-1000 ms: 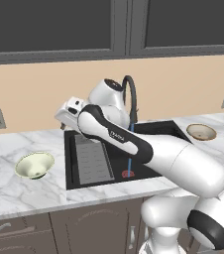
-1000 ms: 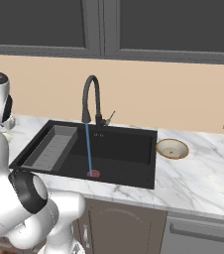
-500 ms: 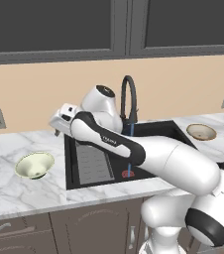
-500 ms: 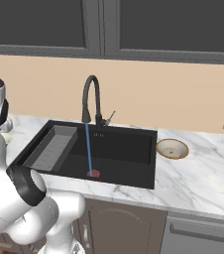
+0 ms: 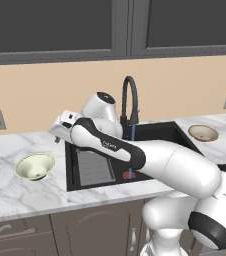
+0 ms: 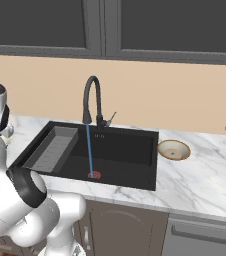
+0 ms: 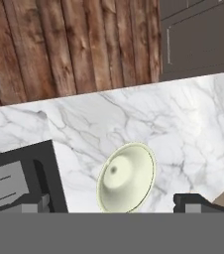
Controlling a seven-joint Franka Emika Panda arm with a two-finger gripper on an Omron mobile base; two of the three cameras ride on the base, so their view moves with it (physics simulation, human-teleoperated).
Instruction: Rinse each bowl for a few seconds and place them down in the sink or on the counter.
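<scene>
A: Left base view? 
B: Tool wide open, empty, above the surface left of the sink; cream-green bowl farther left.
A: Right base? 
B: Faucet running; beige bowl right of sink.
A: Hand view? 
B: Cream-green bowl between fingertips. Approach step; next descend, grasp rim.

Two small round bowls: one pale cream-green deep bowl, one shallow beige bowl with brownish rim. One black rectangular sink. One black arched faucet.
</scene>
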